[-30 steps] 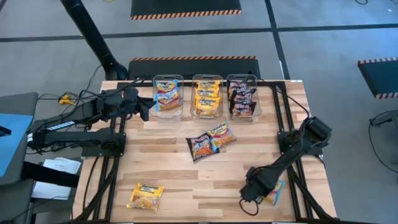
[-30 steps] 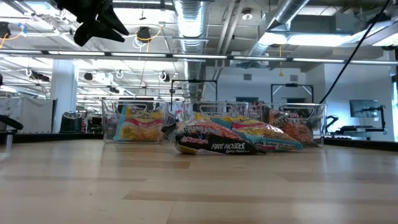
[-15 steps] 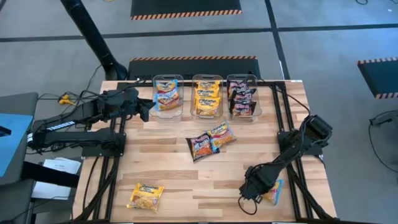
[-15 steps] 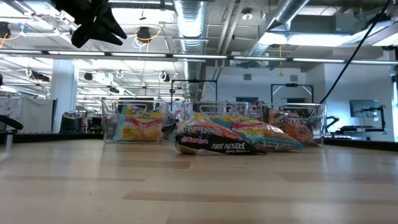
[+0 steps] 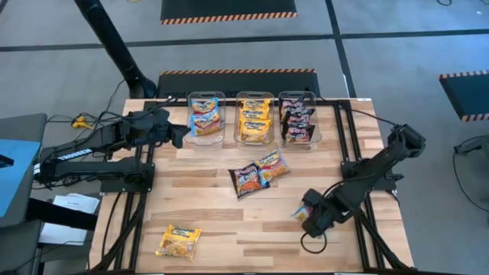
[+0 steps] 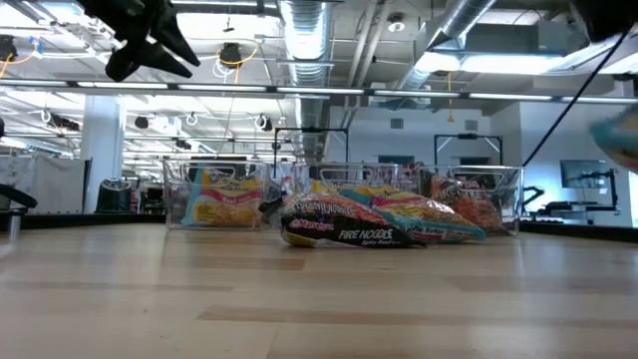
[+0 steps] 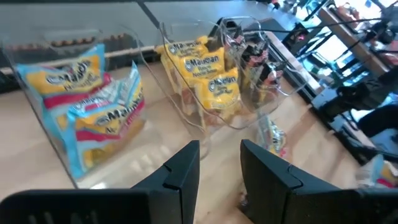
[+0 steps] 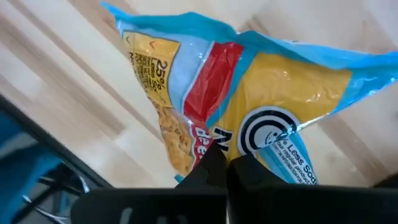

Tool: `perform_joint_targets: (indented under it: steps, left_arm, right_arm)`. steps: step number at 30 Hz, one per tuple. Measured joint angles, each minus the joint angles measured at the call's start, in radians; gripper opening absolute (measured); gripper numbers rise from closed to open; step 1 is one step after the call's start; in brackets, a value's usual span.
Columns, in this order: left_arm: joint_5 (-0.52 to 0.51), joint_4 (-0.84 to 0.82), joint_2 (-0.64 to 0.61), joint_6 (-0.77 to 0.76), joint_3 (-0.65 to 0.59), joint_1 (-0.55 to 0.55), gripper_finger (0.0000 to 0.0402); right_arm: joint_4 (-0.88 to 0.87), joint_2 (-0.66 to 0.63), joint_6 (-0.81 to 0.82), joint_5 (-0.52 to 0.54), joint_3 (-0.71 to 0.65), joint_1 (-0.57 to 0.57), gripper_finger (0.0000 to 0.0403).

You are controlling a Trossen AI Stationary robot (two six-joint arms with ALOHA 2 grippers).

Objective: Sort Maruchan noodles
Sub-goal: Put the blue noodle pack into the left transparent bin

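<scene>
Near the table's right front, my right gripper [image 5: 312, 219] is shut on a light blue-pink Maruchan packet [image 8: 249, 87], which also shows as a blur [image 6: 620, 140] in the low view. Two packets lie flat mid-table, one dark [image 5: 245, 180] and one blue-pink [image 5: 272, 165]. A yellow-orange packet [image 5: 179, 241] lies near the front left. My left gripper [image 7: 221, 163] hovers open beside the left bin [image 5: 205, 118], with nothing between its fingers. My right gripper pinches the light blue-pink packet between its two shut fingers [image 8: 214, 163], at the packet's edge [image 8: 245, 140] beside the round logo. The packet spreads out beyond the fingertips. It is lifted clear of the table.
Three clear bins stand in a row at the far edge. The left one holds blue-pink packets, the middle [image 5: 254, 117] yellow-orange ones and the right [image 5: 296, 117] dark ones. Black rails [image 5: 353, 137] run along both table sides. Bare wood lies around the loose packets between the bins and the front edge.
My right gripper has taken hold of the blue-pink packet, which lay near the front right edge. It has lifted the packet clear of the table and carried it a little toward the far edge.
</scene>
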Motion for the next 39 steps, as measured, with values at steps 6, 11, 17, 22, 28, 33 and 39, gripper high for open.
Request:
perform_joint_targets:
  steps: [6, 11, 17, 22, 28, 33, 39]
  left_arm:
    - [0.080, 0.004, 0.009, -0.021, 0.000, 0.000, 0.0106]
    - [0.105, 0.005, 0.049, -0.037, 0.000, 0.000, 0.0128]
    - [0.139, 0.087, 0.129, -0.139, 0.000, 0.000, 0.0171]
    - [0.257, 0.155, 0.199, -0.182, 0.000, -0.009, 0.0178]
    - [0.326, 0.276, 0.284, -0.249, 0.000, -0.052, 0.0178]
    - [0.339, 0.388, 0.343, -0.278, 0.000, -0.088, 0.0178]
    - [0.339, 0.490, 0.396, -0.288, 0.000, -0.118, 0.0178]
  right_arm:
    - [0.014, -0.085, -0.027, 0.093, 0.000, -0.021, 0.0003]
    - [0.103, -0.125, -0.125, 0.152, 0.001, -0.061, 0.0003]
    - [0.226, -0.130, -0.310, 0.191, 0.001, -0.154, 0.0003]
    - [0.275, -0.130, -0.451, 0.191, 0.002, -0.245, 0.0003]
    - [0.349, -0.131, -0.606, 0.190, 0.002, -0.357, 0.0003]
    - [0.382, -0.131, -0.709, 0.189, 0.017, -0.432, 0.0002]
    - [0.388, -0.131, -0.837, 0.194, 0.100, -0.512, 0.0002]
